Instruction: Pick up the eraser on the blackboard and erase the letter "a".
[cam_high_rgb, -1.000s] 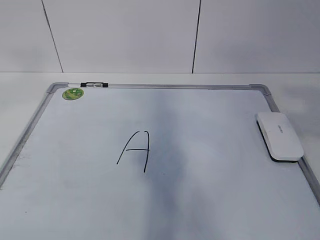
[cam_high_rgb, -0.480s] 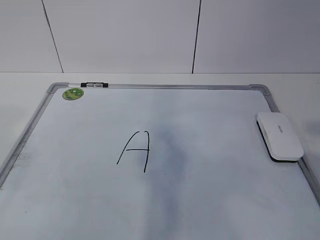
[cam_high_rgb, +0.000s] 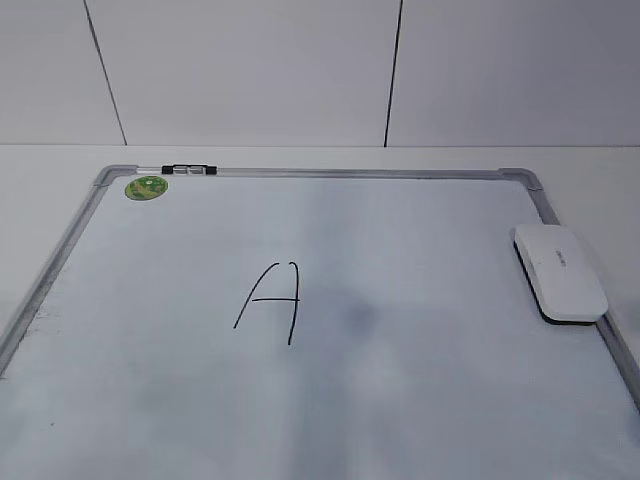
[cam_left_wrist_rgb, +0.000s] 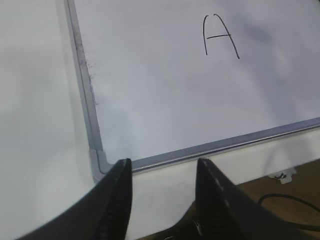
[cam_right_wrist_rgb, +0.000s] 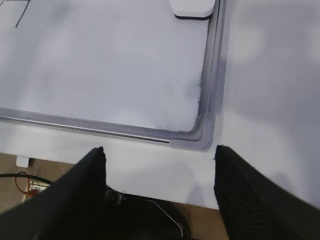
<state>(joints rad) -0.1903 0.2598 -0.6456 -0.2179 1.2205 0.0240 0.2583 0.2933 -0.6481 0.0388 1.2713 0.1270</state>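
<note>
The blackboard (cam_high_rgb: 330, 173) is a white board in a silver-grey frame, lying flat on the white table. The white eraser (cam_high_rgb: 560, 272) lies on it by the right frame; its near end also shows in the right wrist view (cam_right_wrist_rgb: 192, 7). A large capital "A" (cam_high_rgb: 270, 300) is written mid-board and shows in the left wrist view (cam_left_wrist_rgb: 218, 36). No small letter "a" shows in any view. My left gripper (cam_left_wrist_rgb: 162, 165) is open and empty over the board's near left corner. My right gripper (cam_right_wrist_rgb: 160, 152) is open and empty over the near right corner. Neither gripper shows in the exterior view.
A round green sticker (cam_high_rgb: 146, 187) sits at the board's far left corner, with a small black-and-white clip (cam_high_rgb: 188, 169) on the far frame. The table's front edge (cam_right_wrist_rgb: 150, 195) lies just below the board, with cables beneath. A white panelled wall stands behind.
A dark shadow band down the middle of the board has faded to a faint patch right of the "A". The eraser and board have not moved.
</note>
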